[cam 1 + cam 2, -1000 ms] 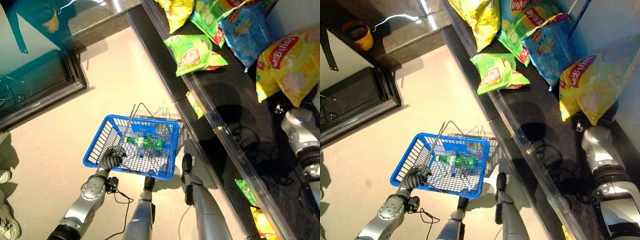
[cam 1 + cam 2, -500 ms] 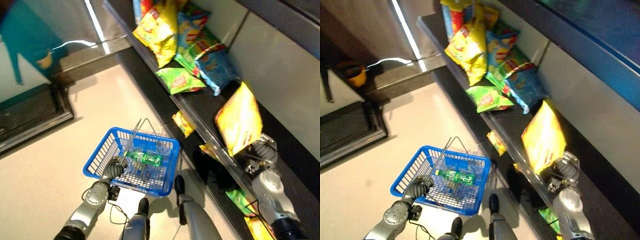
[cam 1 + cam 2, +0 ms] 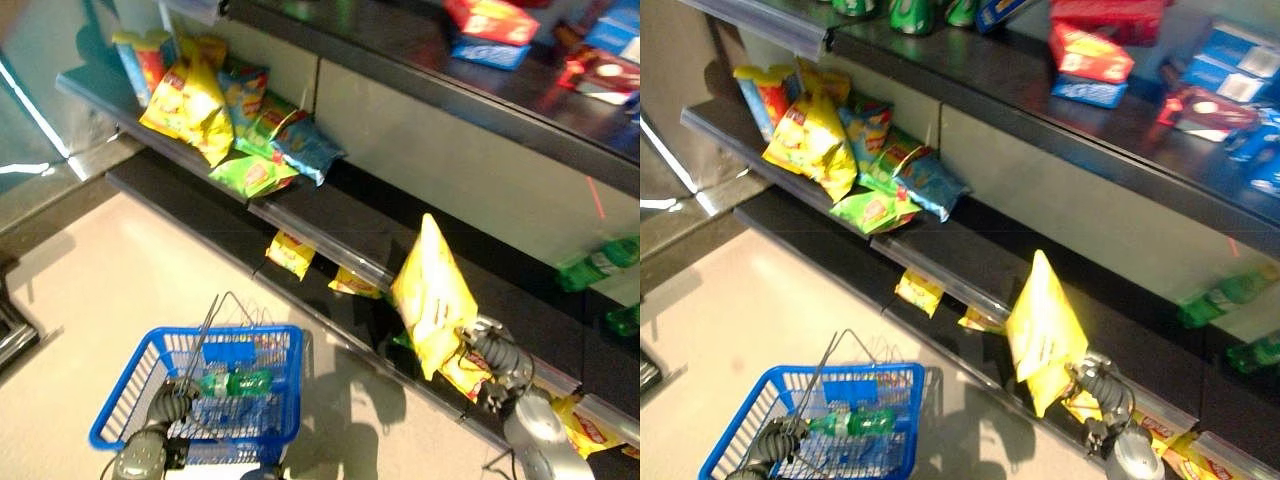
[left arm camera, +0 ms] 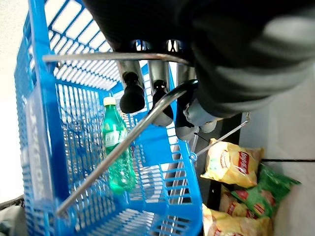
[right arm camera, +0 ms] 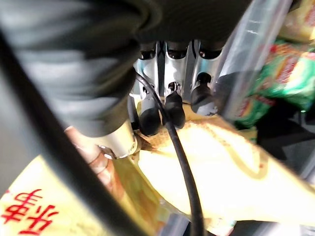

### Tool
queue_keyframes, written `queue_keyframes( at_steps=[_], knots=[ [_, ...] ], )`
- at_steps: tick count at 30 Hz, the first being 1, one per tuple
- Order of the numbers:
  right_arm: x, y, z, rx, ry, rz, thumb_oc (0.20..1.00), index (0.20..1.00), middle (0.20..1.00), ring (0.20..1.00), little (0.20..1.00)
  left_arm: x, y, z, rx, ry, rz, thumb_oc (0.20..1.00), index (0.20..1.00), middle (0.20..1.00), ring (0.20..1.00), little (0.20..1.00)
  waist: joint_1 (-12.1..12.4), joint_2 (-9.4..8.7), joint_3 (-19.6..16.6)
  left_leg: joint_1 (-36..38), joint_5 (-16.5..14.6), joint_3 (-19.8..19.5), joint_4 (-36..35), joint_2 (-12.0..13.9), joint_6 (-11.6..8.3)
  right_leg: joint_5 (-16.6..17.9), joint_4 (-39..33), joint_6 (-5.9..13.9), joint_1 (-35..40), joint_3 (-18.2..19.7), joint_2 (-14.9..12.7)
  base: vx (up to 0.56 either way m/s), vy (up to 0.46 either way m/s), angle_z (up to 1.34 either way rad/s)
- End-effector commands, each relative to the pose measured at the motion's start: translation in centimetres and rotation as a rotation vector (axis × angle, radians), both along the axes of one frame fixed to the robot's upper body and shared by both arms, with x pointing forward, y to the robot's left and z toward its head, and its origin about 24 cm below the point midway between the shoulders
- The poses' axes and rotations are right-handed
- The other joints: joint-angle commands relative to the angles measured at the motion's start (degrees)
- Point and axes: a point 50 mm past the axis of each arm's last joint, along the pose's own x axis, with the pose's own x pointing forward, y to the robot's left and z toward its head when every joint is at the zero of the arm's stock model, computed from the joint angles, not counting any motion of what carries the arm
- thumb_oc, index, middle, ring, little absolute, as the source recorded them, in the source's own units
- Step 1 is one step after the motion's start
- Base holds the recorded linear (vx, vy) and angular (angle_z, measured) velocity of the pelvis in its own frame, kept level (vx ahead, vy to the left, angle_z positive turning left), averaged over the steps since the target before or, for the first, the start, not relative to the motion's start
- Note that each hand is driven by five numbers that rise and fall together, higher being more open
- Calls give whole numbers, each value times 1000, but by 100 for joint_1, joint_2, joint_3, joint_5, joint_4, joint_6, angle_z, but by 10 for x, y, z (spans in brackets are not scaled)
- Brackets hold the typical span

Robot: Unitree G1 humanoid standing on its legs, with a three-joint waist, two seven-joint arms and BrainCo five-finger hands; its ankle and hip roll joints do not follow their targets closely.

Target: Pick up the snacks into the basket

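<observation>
Above the floor in the left eye view, the left hand [image 3: 170, 402] carries the blue basket [image 3: 120, 412] by its wire handle [image 3: 207, 325], a green bottle [image 3: 232, 383] inside, while the right hand [image 3: 484, 351] lifts a yellow snack bag [image 3: 431, 293] off the shelf's front edge. Left wrist view shows fingers [image 4: 132, 93] curled round the handle, keeping the basket level to receive; right wrist view shows fingers [image 5: 148, 113] pinching the bag's corner so it hangs free

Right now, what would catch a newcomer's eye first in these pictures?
Probably the big yellow snack bag, held upright off the shelf by the right robot hand pinching its lower corner. Next comes the blue basket above the floor, its wire handle gripped by the left robot hand, with a green bottle lying inside.
</observation>
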Motion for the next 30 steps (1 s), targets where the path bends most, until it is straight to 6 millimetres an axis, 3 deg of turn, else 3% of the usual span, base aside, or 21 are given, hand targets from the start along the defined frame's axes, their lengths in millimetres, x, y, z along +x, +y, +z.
queue_keyframes(
  at_steps=[1, 6, 9, 11, 12, 14, 15, 20, 25, 30],
  knots=[
    [-19, -16, -6, -148, 69, 78, 200, 200, 200, 200, 200, 42, -7, 63, 20, -351, -106, 200, 200, 200, 200, 200, -170, 133, -408, 61, -299, -453, -68, -112, -176, 26, 350, 318, -253, 66, 6, -26, -222, 20],
    [-33, -8, -36, -223, 230, 167, 200, 200, 200, 200, 200, 52, -23, 67, -7, -383, -160, 200, 200, 200, 200, 200, -276, 180, -398, 55, -245, -668, 124, 21, -305, -157, 242, 169, -60, -122, 194, -21, -175, 38],
    [-26, 4, -48, -277, 279, 241, 200, 200, 200, 200, 200, 55, -35, 69, -28, -398, -218, 200, 200, 200, 200, 200, -200, 194, -359, 70, -303, -958, 324, 31, -338, -220, 260, 68, -17, -40, 287, -16, -92, 11],
    [-14, 16, -52, -315, 287, 293, 200, 200, 200, 200, 200, 57, -45, 72, -51, -410, -270, 200, 200, 200, 200, 200, -77, 189, -314, 17, -351, -1410, 515, -38, -414, -222, 277, 16, -20, 22, 303, -19, -48, -15],
    [-6, 32, -62, -310, 323, 313, 200, 200, 200, 200, 200, 60, -60, 75, -85, -424, -334, 200, 200, 200, 200, 200, 3, 243, -324, 43, -338, -1711, 430, -72, -463, -208, 252, 2, 8, 35, 324, -23, -15, -23],
    [0, 42, -68, -319, 342, 323, 200, 200, 200, 200, 200, 63, -71, 76, -104, -421, -381, 200, 200, 200, 200, 200, -2, 317, -344, 42, -270, -1728, 302, -86, -448, -158, 161, 20, 35, -78, 315, -13, 8, -8],
    [1, 42, -68, -319, 341, 323, 200, 200, 200, 200, 200, 63, -71, 76, -103, -422, -381, 200, 200, 200, 200, 200, -9, 315, -341, 40, -267, -1735, 299, -87, -449, -156, 156, 20, 37, -85, 316, -35, 29, 17],
    [32, 82, -64, -427, 310, 431, 200, 200, 200, 200, 200, 69, -98, 91, -139, -466, -533, 200, 200, 200, 200, 200, 89, 398, -308, -29, -208, -1788, 141, -152, -393, -92, 124, 37, -128, -76, 269, -56, 49, 21],
    [58, 122, -43, -529, 198, 561, 200, 200, 200, 200, 200, 74, -121, 103, -152, -488, -658, 200, 200, 200, 200, 200, 193, 381, -167, -102, -230, -1796, 162, -221, -315, -48, 250, 54, -286, 17, 202, -36, 45, 0],
    [69, 149, -27, -542, 117, 619, 200, 200, 200, 200, 200, 77, -142, 111, -135, -501, -775, 200, 200, 200, 200, 200, 235, 391, -3, -216, -252, -1798, 247, -289, -250, -4, 402, 73, -470, 96, 133, -57, 56, 2]
  ],
)
